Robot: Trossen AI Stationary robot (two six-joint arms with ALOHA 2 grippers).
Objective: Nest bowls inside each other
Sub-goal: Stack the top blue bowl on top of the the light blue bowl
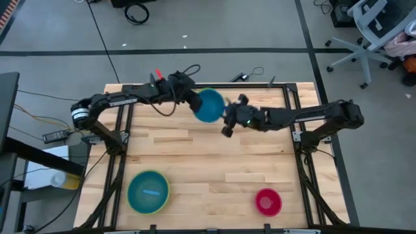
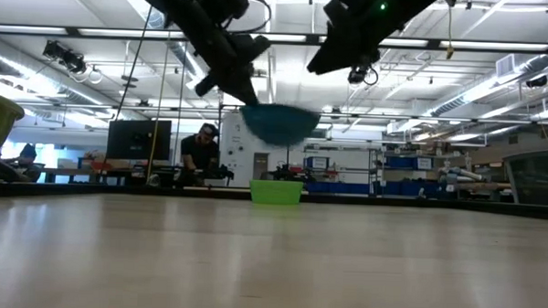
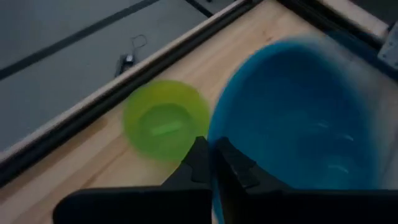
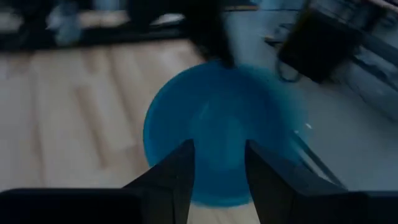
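Fingers of the left gripper [image 3: 214, 163] are pinched shut on the rim of the deeper blue bowl [image 1: 208, 105], held above the counter's [image 1: 214, 156] far edge over the small green bowl [image 3: 165, 119]. Right gripper [image 4: 217, 163] fingers stand apart, just beside it, gripping nothing.

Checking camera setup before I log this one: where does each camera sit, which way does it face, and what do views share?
High: overhead, straight down; both arms, blue bowl between them.
Low: table height, level across; arms overhead.
Left wrist: past the shut left gripper on the bowl's rim; small green bowl beyond.
Right wrist: past the open right gripper.
All four share the blue bowl.
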